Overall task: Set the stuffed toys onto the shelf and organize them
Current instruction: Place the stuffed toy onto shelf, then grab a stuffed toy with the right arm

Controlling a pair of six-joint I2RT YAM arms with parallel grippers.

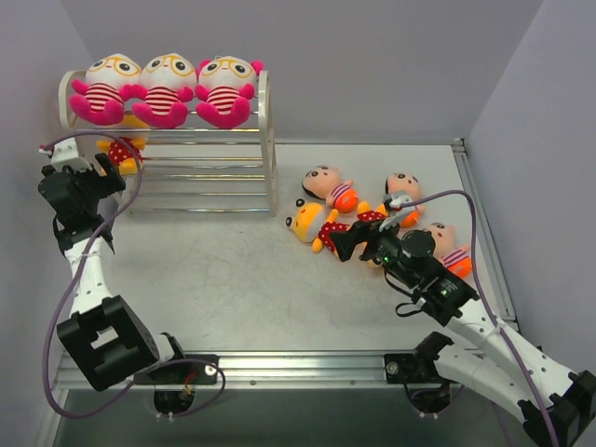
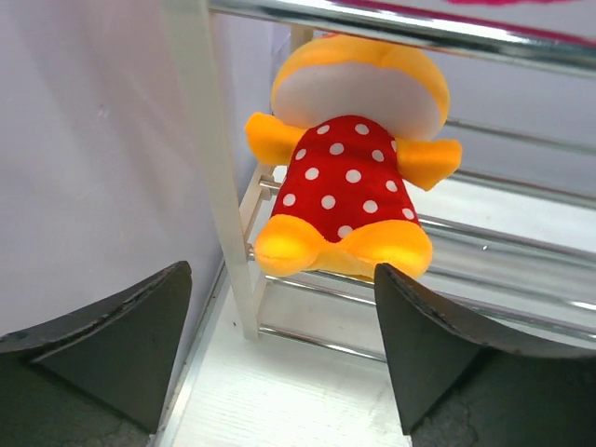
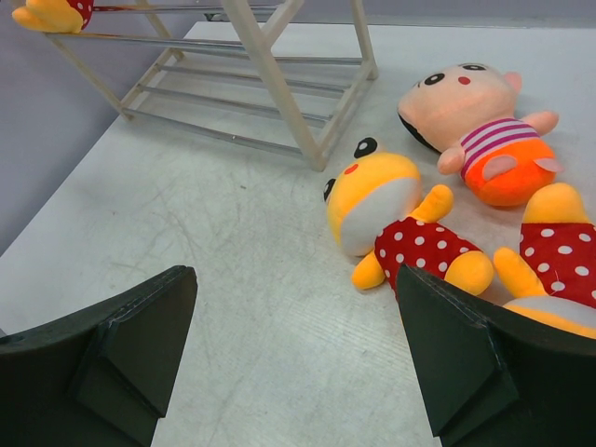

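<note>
Left gripper (image 2: 282,275), its matte black wedge fingers spread apart, hangs before a plush yellow-orange doll (image 2: 345,182) in a red white-dotted dress. The doll lies on thin shiny rods of the cream shelf (image 2: 212,158), under its top tier. Right gripper (image 3: 296,279), jaws apart, hovers over the scuffed white table (image 3: 214,242) beside 2 similar dotted toys (image 3: 400,219).

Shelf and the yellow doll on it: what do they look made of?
Shelf: probably metal; the rods are shiny with bright highlights, the upright post matte cream, likely painted or coated. Yellow doll: soft plush fabric, fuzzy orange limbs, red dress with white dots; its rounded shape suggests stuffing.
</note>
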